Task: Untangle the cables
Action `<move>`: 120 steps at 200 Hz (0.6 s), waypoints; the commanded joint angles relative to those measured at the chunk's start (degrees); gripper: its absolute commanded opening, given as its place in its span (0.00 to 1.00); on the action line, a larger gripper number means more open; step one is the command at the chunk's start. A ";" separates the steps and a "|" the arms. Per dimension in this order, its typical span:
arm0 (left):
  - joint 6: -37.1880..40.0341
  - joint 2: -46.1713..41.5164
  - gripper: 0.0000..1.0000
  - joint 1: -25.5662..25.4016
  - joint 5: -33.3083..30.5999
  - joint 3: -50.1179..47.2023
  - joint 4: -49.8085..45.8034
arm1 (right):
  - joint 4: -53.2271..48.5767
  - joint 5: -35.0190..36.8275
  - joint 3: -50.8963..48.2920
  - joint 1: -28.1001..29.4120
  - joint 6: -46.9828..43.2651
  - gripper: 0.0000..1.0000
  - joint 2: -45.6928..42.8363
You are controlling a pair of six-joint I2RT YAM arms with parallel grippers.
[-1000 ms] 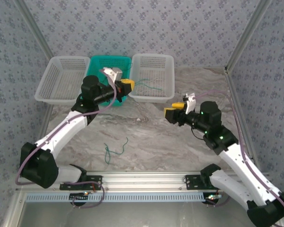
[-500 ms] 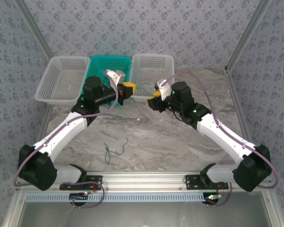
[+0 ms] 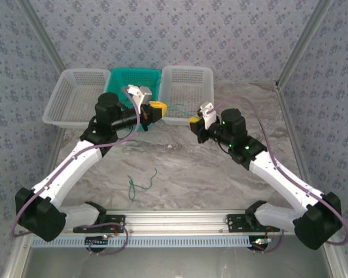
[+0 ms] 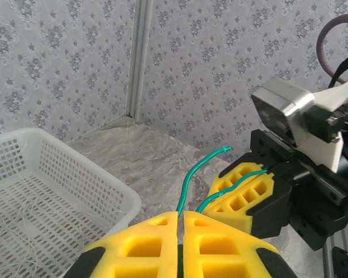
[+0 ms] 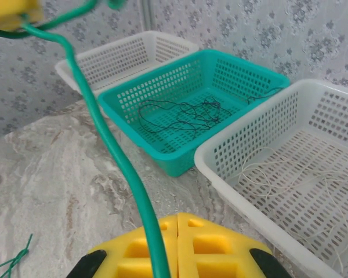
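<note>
- The left claw is pressed tight on a thin green plastic-coated wire, which rises out of the seam between its yellow pads.
- The right claw, just to its right, is closed, but the same green wire passes over the outside of its finger. The strand hangs in a slack arc from one claw to the other.
- In the left wrist view two green runs show between the claws. One runs across the outside of the right claw's finger and the other ends free in the air just above it. I cannot tell whether this is one bent wire or two crossed strands.
- The wire looks very light, limp and a little springy. It is thin and smooth enough that it could slip through the pads if tugged. A slow, gentle pull apart seems safer, with each hold close to the crossing rather than far out on a floppy end.
- Only the left claw holds the wire in the air by the near-left corner of the far-right white plastic mesh basket, which has pale threads lying in it.
- To its left, the teal plastic mesh basket holds a loose tangle of dark wires.
- A separate green-and-teal squiggle lies on the grey marbled tabletop, near and left of centre, well apart from both claws.
</note>
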 commanded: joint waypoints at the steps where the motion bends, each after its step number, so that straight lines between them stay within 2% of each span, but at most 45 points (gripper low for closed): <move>1: -0.27 0.88 0.00 0.63 -1.19 0.39 1.19 | -0.75 -0.36 -1.74 -0.76 -0.57 0.00 -2.72; 13: -0.80 1.06 0.00 0.63 -3.96 0.05 1.33 | -0.48 0.68 -2.10 -0.91 0.25 0.00 -3.11; 24: -2.07 0.85 0.00 1.15 -10.88 -0.25 0.68 | -0.67 1.91 -2.07 -1.02 1.42 0.00 -2.91; 28: -2.62 0.77 0.00 1.81 -13.30 -0.01 0.09 | -0.79 2.27 -1.89 -1.06 1.86 0.07 -2.67; 29: -2.83 0.76 0.00 1.97 -13.77 0.01 -0.04 | -0.99 2.49 -1.79 -1.04 2.04 0.13 -2.61; 31: -3.14 0.71 0.00 2.44 -15.01 0.20 -0.40 | -1.04 2.58 -1.77 -1.06 2.17 0.17 -2.52; 32: -3.31 0.69 0.00 2.59 -15.63 0.29 -0.59 | -1.25 2.88 -1.70 -1.13 2.36 0.24 -2.47; 33: -3.66 0.68 0.00 2.84 -16.16 0.38 -0.78 | -1.25 2.88 -1.70 -1.13 2.36 0.24 -2.47; 37: -4.55 0.50 0.00 3.98 -18.89 0.81 -1.56 | -1.76 3.95 -1.50 -1.03 3.15 0.41 -2.25; 45: -6.38 0.26 0.00 6.79 -23.72 1.47 -2.69 | -2.03 6.58 -1.56 -1.06 4.66 0.55 -2.15; 51: -7.09 0.14 0.00 9.13 -26.69 1.99 -2.98 | -2.03 8.93 -1.94 -1.08 6.27 0.61 -2.22; 71: -8.23 1.08 0.00 16.75 -34.10 3.10 -1.35 | 0.26 9.86 -4.72 -1.16 7.85 0.65 -3.80; 91: -6.38 5.50 0.00 21.61 -39.89 6.39 -1.37 | 1.33 9.58 -6.80 -1.16 9.78 0.68 -5.45; 120: -5.09 14.75 0.00 27.73 -47.83 11.50 -3.07 | -2.19 9.81 -7.03 -1.18 10.92 0.68 -7.10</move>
